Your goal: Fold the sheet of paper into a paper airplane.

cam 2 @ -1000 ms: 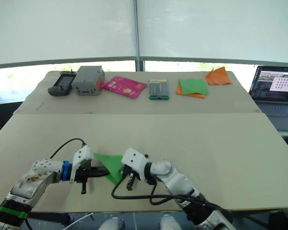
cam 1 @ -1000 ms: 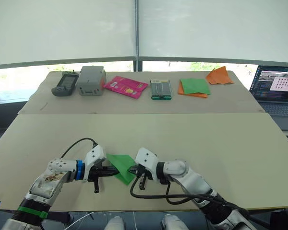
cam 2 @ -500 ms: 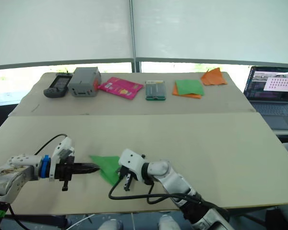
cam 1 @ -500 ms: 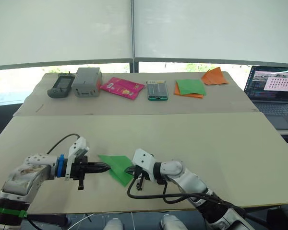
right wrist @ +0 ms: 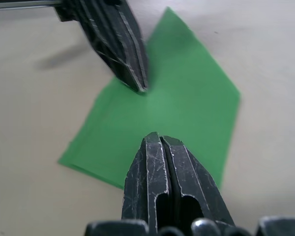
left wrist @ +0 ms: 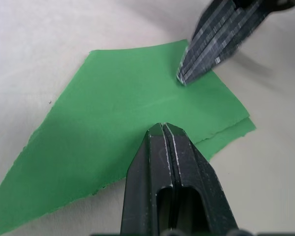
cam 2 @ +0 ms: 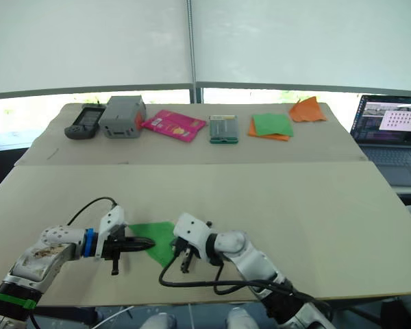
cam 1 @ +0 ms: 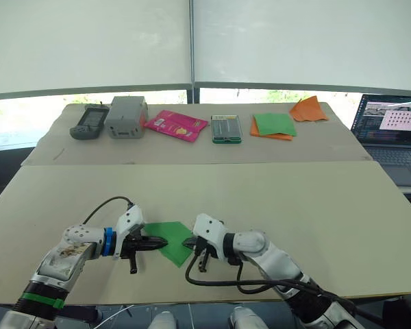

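Your folded sheet of paper lies flat on the near table, close to the front edge, between the two grippers. It is bright green, folded into a pointed shape: one corner runs out to a narrow tip, and along one edge a second layer shows just under the top one.

Your left gripper comes in from the left. Both black fingers are pressed together with no gap, nothing pinched between them; the tip sits over the left part of the paper. In the left wrist view the closed tip lies over the green surface near its double-layered edge. Whether it presses on the paper or hovers just above, you cannot tell.

Your right gripper comes in from the right, fingers likewise closed flat against each other and holding nothing. Its tip is over the right part of the paper, pointing toward the left one. The two tips face each other across the sheet, near but apart.

On the far table, well away from the work, in a row from left to right: a dark handheld device, a grey box, a pink packet, a small green-edged case, a green-and-orange stack of sheets, and an orange pointed paper piece. An open laptop stands at the far right.
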Robot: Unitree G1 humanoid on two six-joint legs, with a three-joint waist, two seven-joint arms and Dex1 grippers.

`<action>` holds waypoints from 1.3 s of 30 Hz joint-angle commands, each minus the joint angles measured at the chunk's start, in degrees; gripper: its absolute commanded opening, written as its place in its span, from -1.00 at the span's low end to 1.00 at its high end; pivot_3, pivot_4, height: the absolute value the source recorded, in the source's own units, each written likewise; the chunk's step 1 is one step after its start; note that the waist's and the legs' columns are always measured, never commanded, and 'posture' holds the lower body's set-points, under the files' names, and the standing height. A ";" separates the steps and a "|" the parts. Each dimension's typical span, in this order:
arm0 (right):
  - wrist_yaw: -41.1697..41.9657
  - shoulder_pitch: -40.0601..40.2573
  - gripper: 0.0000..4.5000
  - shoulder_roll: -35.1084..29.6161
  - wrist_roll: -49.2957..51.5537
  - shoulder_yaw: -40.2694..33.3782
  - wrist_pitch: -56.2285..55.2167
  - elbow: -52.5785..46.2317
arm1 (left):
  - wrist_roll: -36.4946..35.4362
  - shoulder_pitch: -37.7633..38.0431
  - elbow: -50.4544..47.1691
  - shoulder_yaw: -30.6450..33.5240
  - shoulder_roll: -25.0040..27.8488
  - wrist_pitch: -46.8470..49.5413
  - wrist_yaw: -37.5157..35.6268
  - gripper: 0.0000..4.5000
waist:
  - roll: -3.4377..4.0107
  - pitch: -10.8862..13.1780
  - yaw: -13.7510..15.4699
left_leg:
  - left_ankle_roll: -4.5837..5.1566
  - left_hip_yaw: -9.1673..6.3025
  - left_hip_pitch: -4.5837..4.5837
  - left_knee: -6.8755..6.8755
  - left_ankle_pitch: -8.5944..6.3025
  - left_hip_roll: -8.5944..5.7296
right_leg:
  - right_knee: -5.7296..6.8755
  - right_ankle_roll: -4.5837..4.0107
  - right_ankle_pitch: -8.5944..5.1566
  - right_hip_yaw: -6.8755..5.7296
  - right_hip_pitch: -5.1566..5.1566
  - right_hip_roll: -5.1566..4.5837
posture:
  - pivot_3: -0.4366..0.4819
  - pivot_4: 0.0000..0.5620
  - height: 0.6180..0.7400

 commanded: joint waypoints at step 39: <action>-26.80 9.15 -0.31 30.09 47.09 -35.49 41.28 -0.72 | 2.88 2.90 -1.21 -1.69 -1.59 1.17 4.36 -1.00 | 0.10 -0.30 -0.61 | -0.43 -0.02 0.01 -0.09 -0.27 0.02 | -0.06 -0.02 -0.02 0.00 -0.04 -0.08 | -0.05 -0.47 1.00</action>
